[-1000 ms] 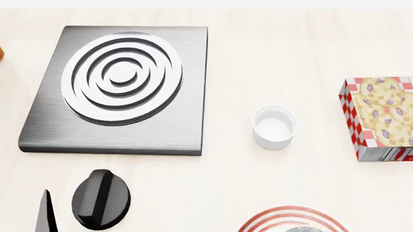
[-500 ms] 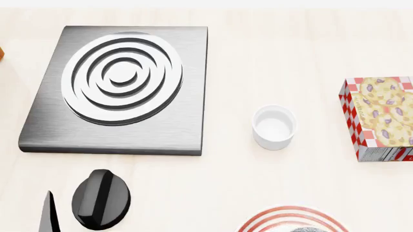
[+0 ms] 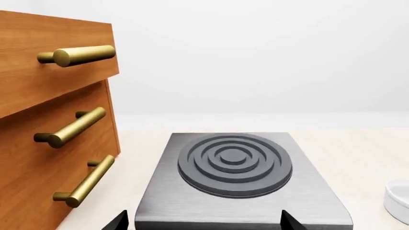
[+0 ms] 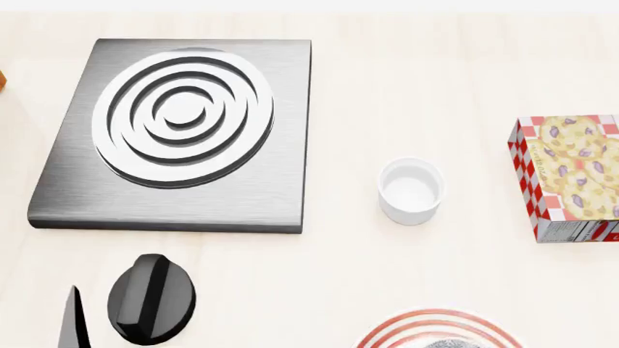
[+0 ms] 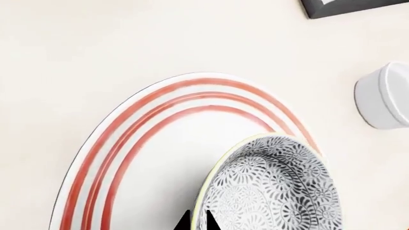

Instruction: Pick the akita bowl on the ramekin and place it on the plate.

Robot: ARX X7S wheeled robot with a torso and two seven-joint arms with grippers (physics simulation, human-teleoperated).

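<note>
The akita bowl [image 5: 275, 191], speckled black and white with a pale yellow rim, hangs tilted over the plate [image 5: 160, 143], which is white with red rings. My right gripper [image 5: 197, 221] is shut on the bowl's rim, one fingertip on each side. In the head view only a grey sliver of the bowl [image 4: 447, 344] and the plate's far rim [image 4: 406, 326] show at the bottom edge. The white ramekin [image 4: 411, 191] stands bare beyond the plate. My left gripper [image 3: 204, 223] is open with nothing in it, in front of the burner plate.
A steel burner plate [image 4: 174, 138] with concentric rings fills the left of the counter. A black knob [image 4: 152, 297] lies in front of it. A cookie box [image 4: 570, 174] stands at the right edge. Wooden drawers [image 3: 51, 134] with brass handles rise at the far left.
The bowl's sliver at the bottom edge of the head view has shifted slightly sideways. The left finger has edged a little to the right. Nothing else has moved.
</note>
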